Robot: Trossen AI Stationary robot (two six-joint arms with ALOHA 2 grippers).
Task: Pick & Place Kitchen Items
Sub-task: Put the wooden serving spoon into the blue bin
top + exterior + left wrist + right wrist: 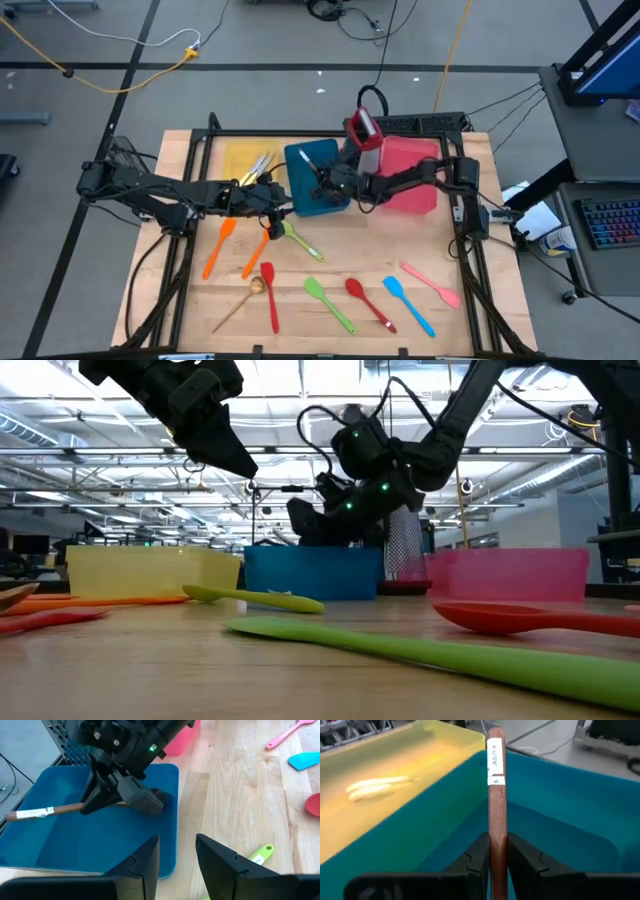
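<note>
My right gripper [322, 186] is low over the blue tray [335, 205] and shut on a wooden-handled utensil [60, 810] with a white label [495, 762] and a dark head [156, 800]. My left gripper [177, 860] is open and empty, up above the table by the blue tray's near edge [272, 220]. A light-green utensil [300, 240] lies flat on the table just beside it. Orange [218, 247], red [270, 295], gold [240, 300], green [330, 303], blue [408, 305] and pink [430, 283] utensils lie flat on the table's near half. My right gripper pinches the wooden handle [495, 832] between its two fingers, nearer the dark head than the labelled free end. The fingers [107, 800] slant down from the table's right and lie across the handle. The utensil lies about level inside the blue tray; whether it touches the floor I cannot tell.
A yellow tray [235, 155] with cream-handled cutlery [258, 165] stands left of the blue one, and a pink tray [415, 180] right of it. A red and white thing [365, 130] stands at the pink tray's left side, toward the far end. Bare wood lies between the trays and the utensil row.
</note>
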